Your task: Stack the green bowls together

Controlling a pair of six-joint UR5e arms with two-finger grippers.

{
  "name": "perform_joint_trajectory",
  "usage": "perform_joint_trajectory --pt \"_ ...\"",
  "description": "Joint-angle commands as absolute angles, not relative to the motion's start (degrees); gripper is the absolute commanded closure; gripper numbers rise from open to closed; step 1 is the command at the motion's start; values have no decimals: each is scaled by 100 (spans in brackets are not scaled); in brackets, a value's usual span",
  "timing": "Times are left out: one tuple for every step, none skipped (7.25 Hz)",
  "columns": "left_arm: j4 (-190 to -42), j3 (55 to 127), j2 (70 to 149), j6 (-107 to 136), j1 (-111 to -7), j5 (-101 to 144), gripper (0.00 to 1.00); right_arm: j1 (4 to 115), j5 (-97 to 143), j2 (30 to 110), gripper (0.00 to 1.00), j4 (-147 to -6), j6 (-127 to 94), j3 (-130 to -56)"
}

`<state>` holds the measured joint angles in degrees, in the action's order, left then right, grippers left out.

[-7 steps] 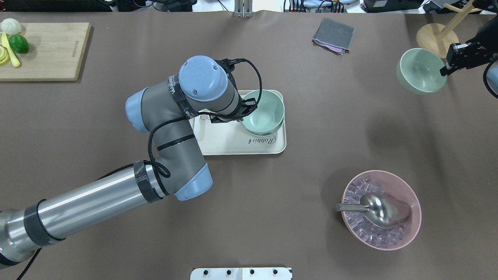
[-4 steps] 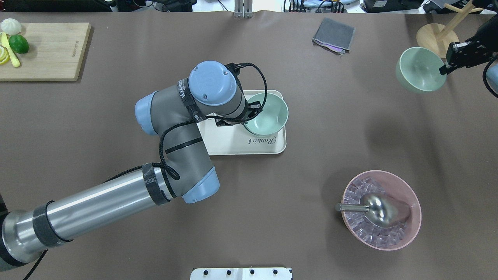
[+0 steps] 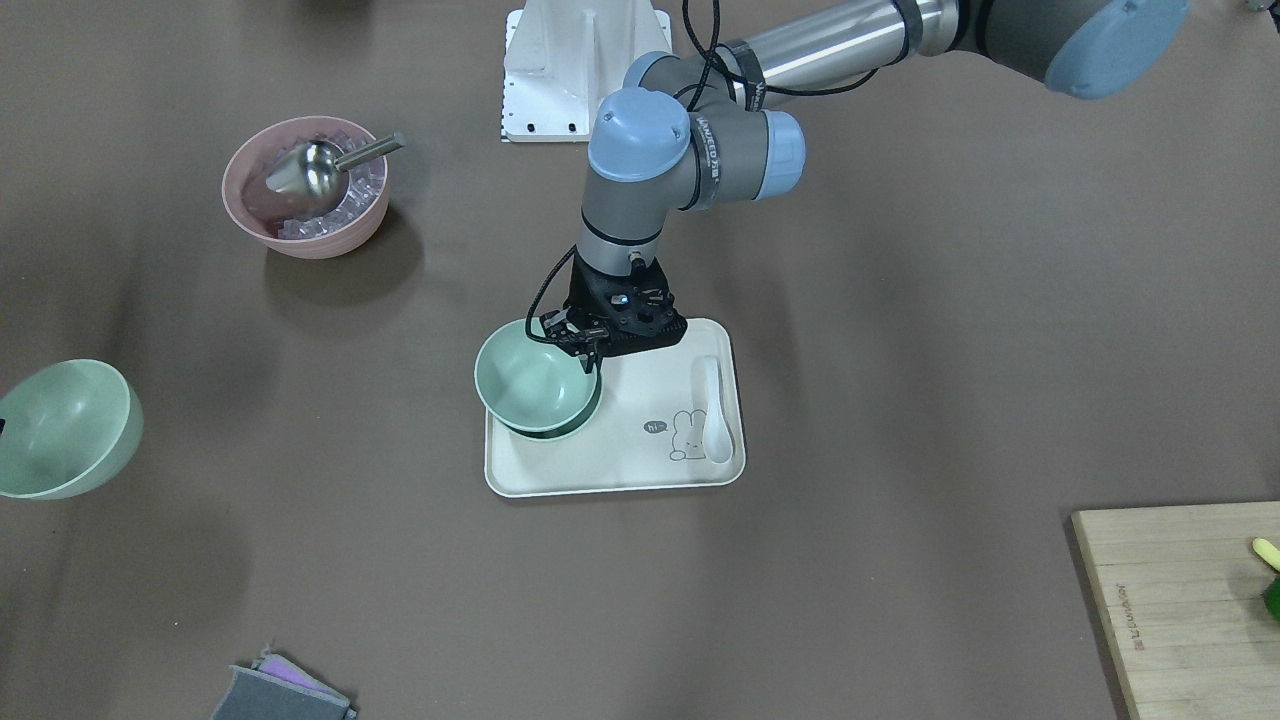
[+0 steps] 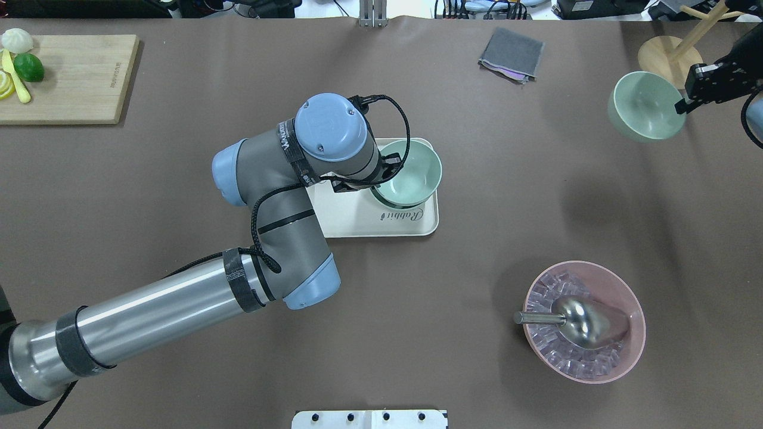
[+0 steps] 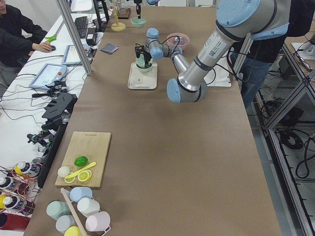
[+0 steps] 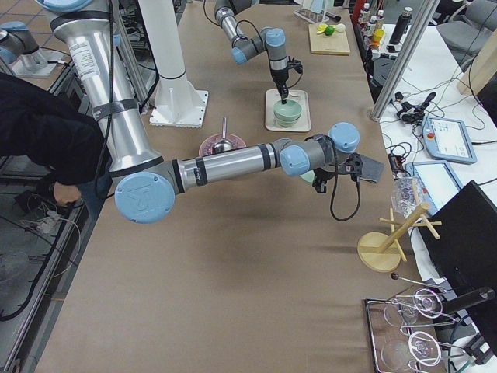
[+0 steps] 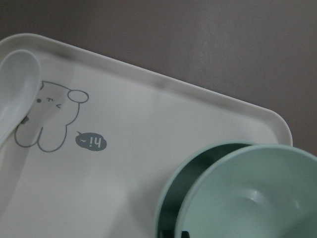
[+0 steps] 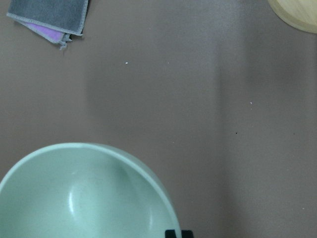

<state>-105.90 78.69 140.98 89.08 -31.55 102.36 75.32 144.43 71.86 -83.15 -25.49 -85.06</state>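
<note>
You could read "Rabbit" in script on the cream tray (image 4: 357, 219), and "hi~" in its grey speech bubble (image 7: 90, 142). The cutting board's (image 4: 71, 89) small stamp was too tiny to read.

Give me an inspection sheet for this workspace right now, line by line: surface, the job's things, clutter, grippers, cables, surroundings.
Surface: brown table, cream tray at centre.
Job's things: lower green bowl on the tray; upper green bowl offset over it; third green bowl tilted, held clear of the table.
Clutter: white spoon, pink ice bowl with scoop, grey cloth, cutting board, wooden stand.
Grippers: left gripper grips the upper bowl's rim; right gripper grips the third bowl's rim.
Cables: black cable looped at left wrist.
Surroundings: operator at side bench.
</note>
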Motion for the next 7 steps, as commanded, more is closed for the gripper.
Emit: perform_joint_trajectory --pt "-10547 7892 14098 8930 -3304 10239 2 7532 14449 7172 100 -8314 -2549 -8517" --pt "-10521 7953 14054 8660 -3435 10274 2 7524 14467 7172 100 -8314 -2549 -8560" --pt "-10329 8198 13941 8379 -3645 10370 2 7506 14484 7154 100 -8314 -2653 -8604" --pt "-10014 8627 13696 8063 -3995 10928 2 7428 14484 6928 100 -8332 -3202 -8726" --pt "-9785 9196 13267 7755 -4330 11299 2 6940 14397 6787 100 -8332 -3948 -9076" --pt "-9521 9689 12889 7326 -4542 11425 2 6491 14083 6507 100 -8349 -4555 -9210" --pt "-9484 9999 12632 6991 -4770 11434 2 5982 13871 6173 100 -8350 -4944 -9202"
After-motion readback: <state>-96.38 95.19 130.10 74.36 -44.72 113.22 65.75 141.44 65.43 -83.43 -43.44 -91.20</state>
